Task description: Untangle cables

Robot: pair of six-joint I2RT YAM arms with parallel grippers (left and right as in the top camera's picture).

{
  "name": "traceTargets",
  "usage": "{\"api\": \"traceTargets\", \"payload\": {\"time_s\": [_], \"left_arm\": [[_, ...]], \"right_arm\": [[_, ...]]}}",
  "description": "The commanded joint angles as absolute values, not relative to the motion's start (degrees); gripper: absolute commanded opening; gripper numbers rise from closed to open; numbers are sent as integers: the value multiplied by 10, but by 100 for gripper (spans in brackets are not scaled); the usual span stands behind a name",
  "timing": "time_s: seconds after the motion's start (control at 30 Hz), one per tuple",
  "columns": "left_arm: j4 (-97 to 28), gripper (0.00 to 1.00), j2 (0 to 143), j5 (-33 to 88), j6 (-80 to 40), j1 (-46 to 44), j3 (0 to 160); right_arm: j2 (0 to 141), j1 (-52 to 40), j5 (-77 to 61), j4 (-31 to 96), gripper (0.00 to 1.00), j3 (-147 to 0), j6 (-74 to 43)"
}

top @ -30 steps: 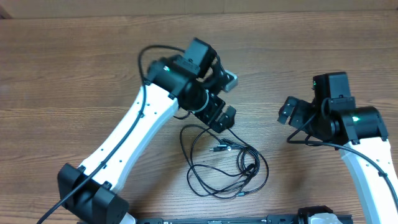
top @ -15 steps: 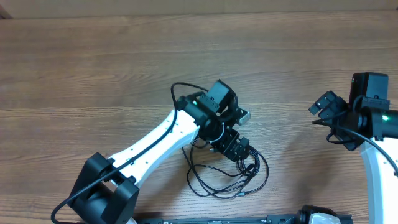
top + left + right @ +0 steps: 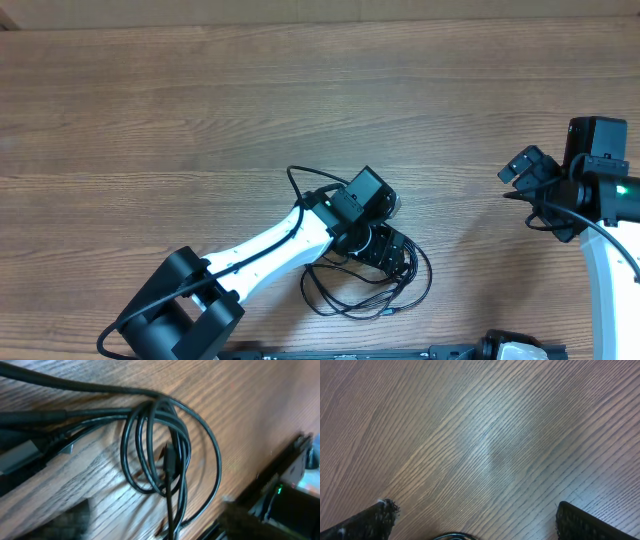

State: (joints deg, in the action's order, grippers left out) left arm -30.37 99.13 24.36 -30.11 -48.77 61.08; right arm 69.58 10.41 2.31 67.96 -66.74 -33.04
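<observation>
Over the table (image 3: 150, 120), top cam first: your left gripper (image 3: 388, 250) sits low at the upper right edge of the cables (image 3: 345, 298), a loose tangle of thin black loops lying flat on the wood near the front edge, a bit right of centre. The left arm's white link (image 3: 265, 250) runs diag. from bottom left up to it. From this angle the jaws are a dark lump, so you can't read them here. Your right gripper (image 3: 522, 175) hangs well apart, far right, jaws spread, nothing btwn them, no cable near it. Left wrist cam next: the cables fill the middle as several overlapping rings stacked on each other, w/ a small black plug (image 3: 170, 460) lying across the crossing point and a grey connector (image 3: 20, 457) at the left edge. A thicker black cord (image 3: 65, 385) crosses top left; can't tell if it's part of the tangle. The fingertips (image 3: 70, 519) are blurred dark shapes in the two bottom corners, set apart, w/ loops lying btwn them and not pinched, so that hand reads as spread. A dark frame piece (image 3: 285, 475) w/ a green light sits at right. Right wrist cam last: mostly bare wood grain, black fingertips (image 3: 375, 517) in both bottom corners, wide apart, gripping nothing, a bit of black cable at the bottom edge.
</observation>
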Motion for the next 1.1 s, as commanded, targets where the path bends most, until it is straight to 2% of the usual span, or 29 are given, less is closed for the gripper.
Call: {"api": "traceTargets", "payload": {"time_s": [0.0,0.2,0.5,0.73,0.87,0.93,0.97,1.07], "left_arm": [[-297,100,993,177,-374,-506,605],[-294,100,1007,75,-472,-541,605],[-243,99,1088,102,-525,-545,605],[-194,89,1106,119,-523,-545,605],[-193,76,1114,122,-524,-548,605],[-183,73,1123,122,-524,-552,605],[-174,66,1129,123,-524,-554,605],[-150,31,1135,133,-523,-557,605]], "right_arm": [[688,106,22,676,100,-683,-334],[688,106,22,676,100,-683,-334],[688,106,10,676,100,-683,-330],[688,106,10,676,100,-683,-330],[688,106,10,675,100,-683,-330],[688,106,10,675,100,-683,-330],[688,106,10,675,100,-683,-330],[688,106,10,675,100,-683,-330]]}}
